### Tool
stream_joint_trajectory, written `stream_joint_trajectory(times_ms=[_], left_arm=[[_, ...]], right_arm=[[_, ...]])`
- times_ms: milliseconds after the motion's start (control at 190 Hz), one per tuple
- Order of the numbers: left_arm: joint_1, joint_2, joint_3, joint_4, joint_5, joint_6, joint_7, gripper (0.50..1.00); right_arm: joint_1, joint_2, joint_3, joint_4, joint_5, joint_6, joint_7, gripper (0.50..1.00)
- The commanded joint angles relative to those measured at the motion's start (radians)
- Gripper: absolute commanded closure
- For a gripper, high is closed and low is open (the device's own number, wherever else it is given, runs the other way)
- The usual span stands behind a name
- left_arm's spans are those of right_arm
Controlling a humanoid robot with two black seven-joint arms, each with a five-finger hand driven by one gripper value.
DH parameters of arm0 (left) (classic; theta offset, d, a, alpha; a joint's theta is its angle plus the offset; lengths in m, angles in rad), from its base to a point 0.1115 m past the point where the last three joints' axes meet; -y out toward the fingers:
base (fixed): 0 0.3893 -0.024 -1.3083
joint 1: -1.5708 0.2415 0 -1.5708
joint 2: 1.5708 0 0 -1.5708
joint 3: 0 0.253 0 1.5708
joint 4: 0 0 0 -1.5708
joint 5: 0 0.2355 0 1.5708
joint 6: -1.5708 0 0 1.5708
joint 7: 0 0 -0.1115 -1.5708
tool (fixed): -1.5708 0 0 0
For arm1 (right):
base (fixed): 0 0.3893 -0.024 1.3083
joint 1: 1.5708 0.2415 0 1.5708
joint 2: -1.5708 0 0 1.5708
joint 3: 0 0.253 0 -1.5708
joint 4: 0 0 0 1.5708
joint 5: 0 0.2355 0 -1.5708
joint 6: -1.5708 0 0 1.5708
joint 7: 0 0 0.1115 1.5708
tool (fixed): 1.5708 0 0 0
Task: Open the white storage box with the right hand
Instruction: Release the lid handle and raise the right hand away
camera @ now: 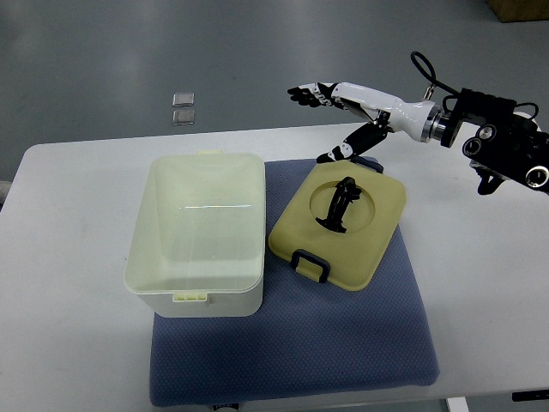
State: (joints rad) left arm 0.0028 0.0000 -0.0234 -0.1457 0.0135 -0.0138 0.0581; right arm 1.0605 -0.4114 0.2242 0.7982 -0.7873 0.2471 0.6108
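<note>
The white storage box (199, 232) stands open and empty on the left part of a blue mat (343, 343). Its cream lid (339, 221) lies flat on the mat to the right of the box, with a black handle in a round recess and a dark latch at its near edge. My right hand (336, 120) hovers above the far edge of the lid, fingers spread and holding nothing; its arm comes in from the right edge. The thumb points down toward the lid's far rim without touching it. The left hand is out of view.
The white table (69, 283) carries the mat and box. Two small clear squares (183, 108) lie on the grey floor beyond the table's far edge. A brown box corner (519, 9) shows at the top right.
</note>
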Motion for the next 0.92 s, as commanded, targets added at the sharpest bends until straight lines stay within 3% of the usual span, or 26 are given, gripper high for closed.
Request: stream_joint_trajectory(times_ms=[0, 296, 443, 538, 913], left_arm=[[0.0, 0.0, 0.0, 0.0, 0.0, 0.0, 0.0, 0.5], [0.0, 0.0, 0.0, 0.0, -0.001, 0.0, 0.0, 0.5], [0.0, 0.0, -0.001, 0.0, 0.0, 0.0, 0.0, 0.5], [0.0, 0.0, -0.001, 0.0, 0.0, 0.0, 0.0, 0.5], [0.0, 0.0, 0.0, 0.0, 0.0, 0.0, 0.0, 0.5]], right_arm=[[-0.025, 0.011, 0.03, -0.033, 0.207, -0.002, 0.0, 0.576], [-0.085, 0.066, 0.04, -0.145, 0.754, -0.034, -0.083, 0.572], [-0.116, 0.094, 0.038, -0.171, 0.907, -0.103, -0.124, 0.57], [-0.149, 0.095, 0.038, -0.172, 0.961, -0.112, -0.172, 0.57], [-0.186, 0.123, 0.044, -0.18, 0.956, -0.111, -0.164, 0.57]])
